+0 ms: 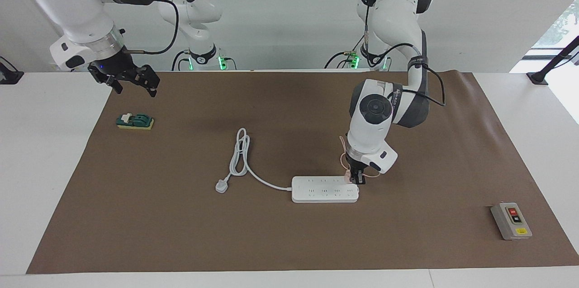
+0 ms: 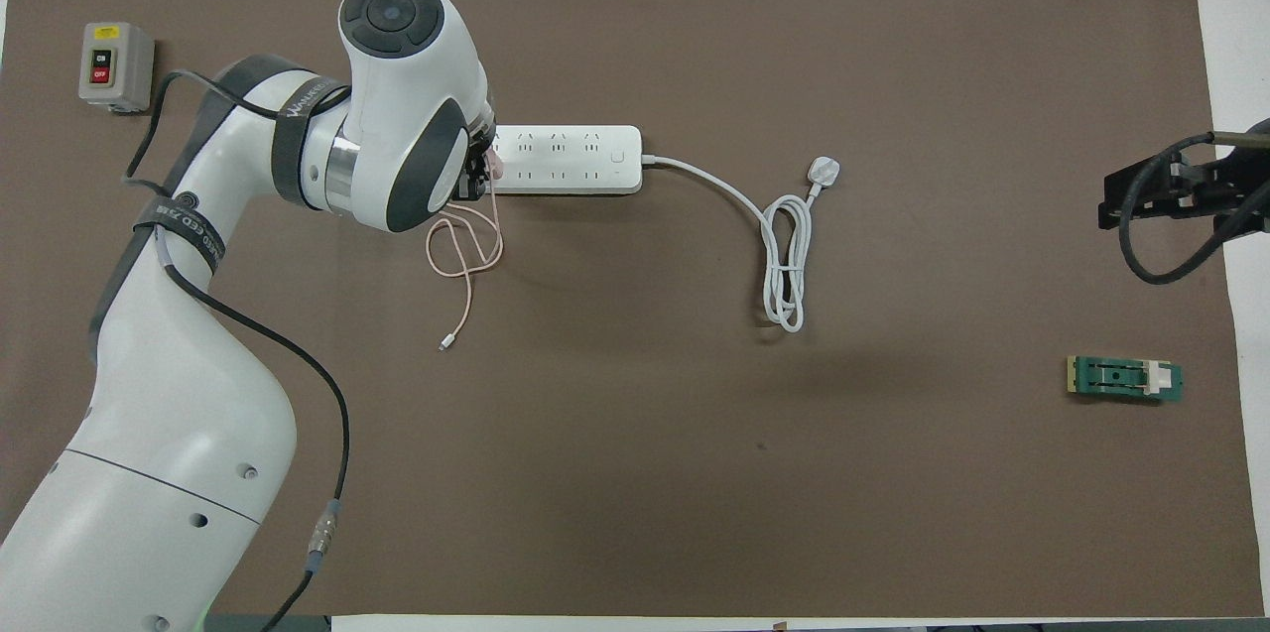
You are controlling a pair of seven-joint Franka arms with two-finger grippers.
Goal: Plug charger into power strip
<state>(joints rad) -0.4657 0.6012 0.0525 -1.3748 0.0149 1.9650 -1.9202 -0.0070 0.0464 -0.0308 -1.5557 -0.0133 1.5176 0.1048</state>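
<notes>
Pincer of the left arm is clamped on the charger, a small pale pink cube held down at the end of the power strip toward the left arm's end of the surface; whether its pins are seated in a socket cannot be told. The charger's thin pink cable is looped on the brown mat just nearer to the robots. The strip's thick white cord is coiled beside it and ends in a white plug. The right pincer is held wide and waits above the mat's right side, beyond a green block. A grey button box is set well apart.
</notes>
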